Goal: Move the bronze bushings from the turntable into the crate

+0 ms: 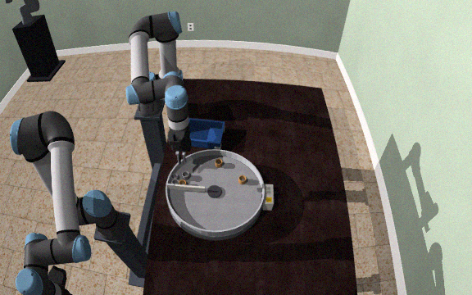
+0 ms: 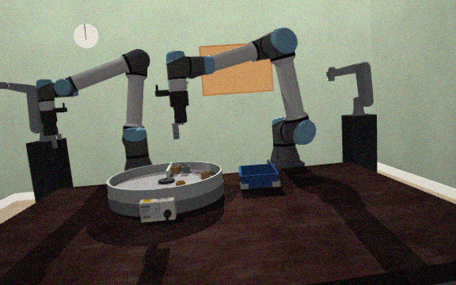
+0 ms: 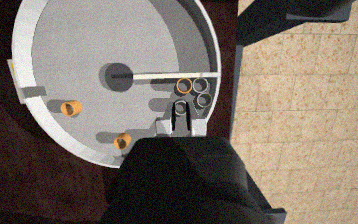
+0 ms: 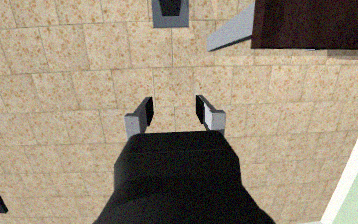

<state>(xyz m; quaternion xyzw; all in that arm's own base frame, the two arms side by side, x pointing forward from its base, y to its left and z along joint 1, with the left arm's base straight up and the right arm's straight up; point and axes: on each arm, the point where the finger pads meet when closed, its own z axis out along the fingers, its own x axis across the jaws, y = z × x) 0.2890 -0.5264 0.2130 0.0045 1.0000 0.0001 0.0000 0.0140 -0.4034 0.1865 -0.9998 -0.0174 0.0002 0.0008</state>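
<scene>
My left gripper is empty and partly open, high above the turntable. A steel bushing shows beneath its fingertips in the left wrist view. Two more steel bushings stand by the rim near the fixed bar, beside a bronze bushing. Two other bronze bushings stand apart, one nearer the crate, one nearer the control box. The blue crate looks level in its corner guides. My right gripper is open and empty.
The crate stands beside the turntable, close to the left arm's base. The control box is on the turntable's outer side. The turntable's wall rises around the bushings. The right gripper hangs over the floor, away from the table.
</scene>
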